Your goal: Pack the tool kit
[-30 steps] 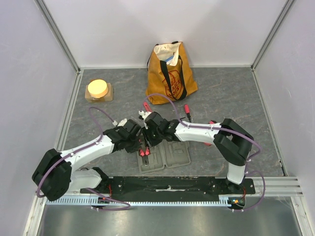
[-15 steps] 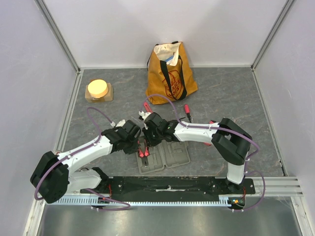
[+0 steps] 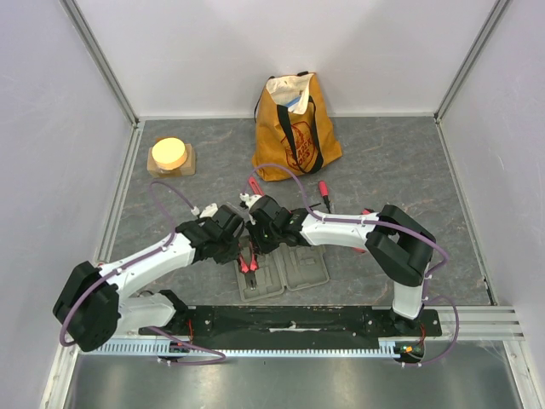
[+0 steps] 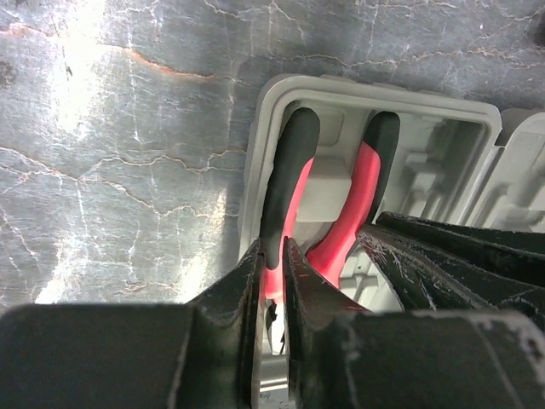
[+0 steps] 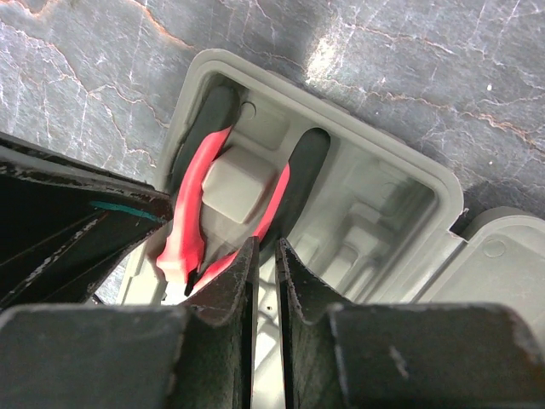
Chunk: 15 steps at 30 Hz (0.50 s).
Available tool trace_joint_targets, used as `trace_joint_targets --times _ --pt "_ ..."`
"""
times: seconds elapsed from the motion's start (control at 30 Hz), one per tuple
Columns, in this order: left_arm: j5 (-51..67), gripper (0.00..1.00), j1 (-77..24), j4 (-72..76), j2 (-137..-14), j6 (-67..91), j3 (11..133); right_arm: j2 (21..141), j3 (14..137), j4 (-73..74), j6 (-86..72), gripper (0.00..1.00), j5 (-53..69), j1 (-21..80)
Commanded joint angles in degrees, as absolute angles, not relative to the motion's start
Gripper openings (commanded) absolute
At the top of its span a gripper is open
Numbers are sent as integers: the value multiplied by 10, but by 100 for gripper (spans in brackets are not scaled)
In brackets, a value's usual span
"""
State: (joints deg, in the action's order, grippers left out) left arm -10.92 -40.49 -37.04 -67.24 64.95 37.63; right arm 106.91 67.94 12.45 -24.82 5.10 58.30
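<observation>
The tool kit's grey case (image 3: 303, 271) lies open near the front of the table, moulded slots up. Red-and-black pliers (image 3: 249, 265) lie in its left half, their handles either side of a raised block (image 5: 240, 189). My left gripper (image 3: 238, 249) comes in from the left. In its wrist view its fingers (image 4: 294, 285) stand almost shut over the pliers' left handle (image 4: 288, 192), with nothing between them. My right gripper (image 5: 266, 256) is a narrow slit apart with only case floor behind, and its left finger is against the pliers' other handle (image 5: 255, 226).
A mustard tote bag (image 3: 295, 128) stands at the back. A round yellow-topped block (image 3: 170, 155) sits at the back left. A red-handled screwdriver (image 3: 324, 192) and another red tool (image 3: 253, 182) lie on the table behind the arms. More red shows under the right forearm (image 3: 366, 213).
Both grippers stay over the left half of the case and the pliers lie in the same slot. The left arm has shifted slightly.
</observation>
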Motion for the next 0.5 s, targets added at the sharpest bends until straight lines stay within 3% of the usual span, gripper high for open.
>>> trace_joint_targets --times 0.0,0.2,0.37,0.47 --pt "-137 19 -406 -349 -695 625 397 1078 679 106 -245 19 41 587" --pt "-136 13 -405 -352 -747 632 391 1079 674 106 -246 17 39 587" --pt "-126 2 -405 -353 -769 639 381 1083 670 105 -246 13 40 587" --pt "-107 2 -404 -358 -775 653 374 1087 664 105 -248 11 44 587"
